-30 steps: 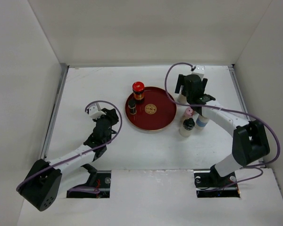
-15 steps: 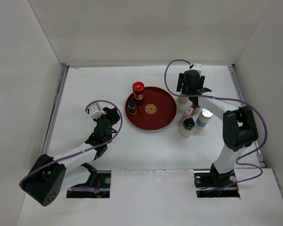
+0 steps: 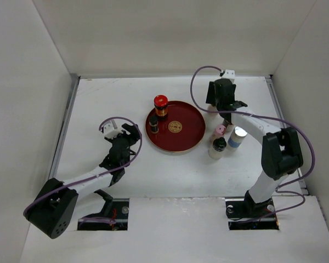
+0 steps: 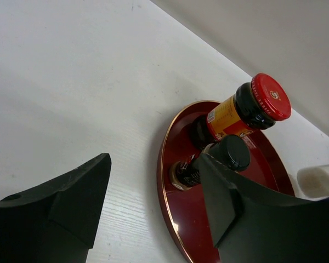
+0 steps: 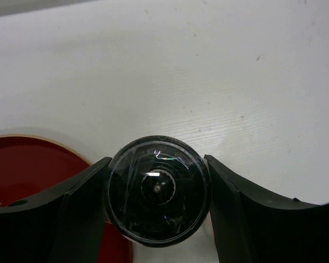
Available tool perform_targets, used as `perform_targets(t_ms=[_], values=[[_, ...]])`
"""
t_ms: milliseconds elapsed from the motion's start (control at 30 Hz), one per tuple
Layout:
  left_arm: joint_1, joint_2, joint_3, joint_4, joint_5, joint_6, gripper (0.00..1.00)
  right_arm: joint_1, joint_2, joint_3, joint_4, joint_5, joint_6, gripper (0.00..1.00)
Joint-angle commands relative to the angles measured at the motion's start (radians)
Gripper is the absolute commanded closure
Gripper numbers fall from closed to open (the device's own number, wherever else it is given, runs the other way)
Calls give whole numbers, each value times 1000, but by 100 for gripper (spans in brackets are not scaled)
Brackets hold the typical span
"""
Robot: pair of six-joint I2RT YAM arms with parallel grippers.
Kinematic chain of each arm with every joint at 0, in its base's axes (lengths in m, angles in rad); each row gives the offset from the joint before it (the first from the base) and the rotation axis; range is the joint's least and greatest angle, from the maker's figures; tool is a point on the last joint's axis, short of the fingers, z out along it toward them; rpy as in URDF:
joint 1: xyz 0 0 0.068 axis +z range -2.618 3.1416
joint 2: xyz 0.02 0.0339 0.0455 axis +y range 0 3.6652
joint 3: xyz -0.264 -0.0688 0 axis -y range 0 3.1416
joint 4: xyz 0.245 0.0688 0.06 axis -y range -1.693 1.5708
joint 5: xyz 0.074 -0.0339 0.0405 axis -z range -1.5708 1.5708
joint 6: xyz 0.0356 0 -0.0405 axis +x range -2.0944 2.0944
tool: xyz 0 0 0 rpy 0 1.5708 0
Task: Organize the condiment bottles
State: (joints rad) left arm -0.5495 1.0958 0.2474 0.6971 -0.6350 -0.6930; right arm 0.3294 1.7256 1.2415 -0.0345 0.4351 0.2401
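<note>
Right fingers (image 5: 247, 219) clamped around clear-capped bottle (image 5: 156, 189), beside red dish (image 5: 22, 161)

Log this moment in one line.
left end effector: open, empty | right end effector: shut on clear-cap bottle | dish: red-cap bottle, black-cap bottle

Two bottles (image 3: 160, 106) on dish (image 3: 187, 137), others (image 3: 217, 147) right.

Table (image 4: 71, 71): white, matt, faint wood-grain texture. Dish (image 4: 183, 216): glossy red lacquer look, thin gold-tone rim. Red-cap bottle (image 4: 247, 107): shiny red cap, dark glossy body, yellow paper-like label. Black-cap bottle (image 4: 219, 159): smooth semi-gloss cap. Clear-lid bottle (image 5: 156, 189): transparent glossy plastic lid, glare spots. Left gripper (image 4: 153, 186) fingers (image 4: 71, 203): matt black plastic.
</note>
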Motion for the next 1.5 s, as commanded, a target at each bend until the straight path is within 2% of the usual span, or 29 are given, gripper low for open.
perform_targets(t_ms=[0,333,533,733,900,1067,1267,1333,1367,1433,1467], values=[[12,-16,-10,55,1,-8,35,67,-124,64,157,8,-21,51],[18,-19,-14,61,12,-10,33,236,40,223,159,-47,-7,50],[20,-24,-20,67,12,-11,33,266,166,318,151,-58,-5,47],[17,-14,-17,67,12,-11,33,270,221,320,142,-58,2,44],[16,-14,-16,70,17,-13,33,270,223,263,153,-58,27,34],[16,-5,-13,70,20,-13,33,273,145,202,180,-58,48,8],[32,-19,-19,67,23,-13,33,273,-87,54,212,-42,54,0],[35,-20,-22,70,29,-14,33,274,-185,-35,234,-24,65,3],[35,-14,-19,70,31,-14,33,279,-237,-83,235,-10,68,10],[32,1,-11,70,43,-14,33,300,-346,-184,228,31,80,45],[32,4,-10,71,49,-16,33,314,-404,-239,219,62,90,59]])
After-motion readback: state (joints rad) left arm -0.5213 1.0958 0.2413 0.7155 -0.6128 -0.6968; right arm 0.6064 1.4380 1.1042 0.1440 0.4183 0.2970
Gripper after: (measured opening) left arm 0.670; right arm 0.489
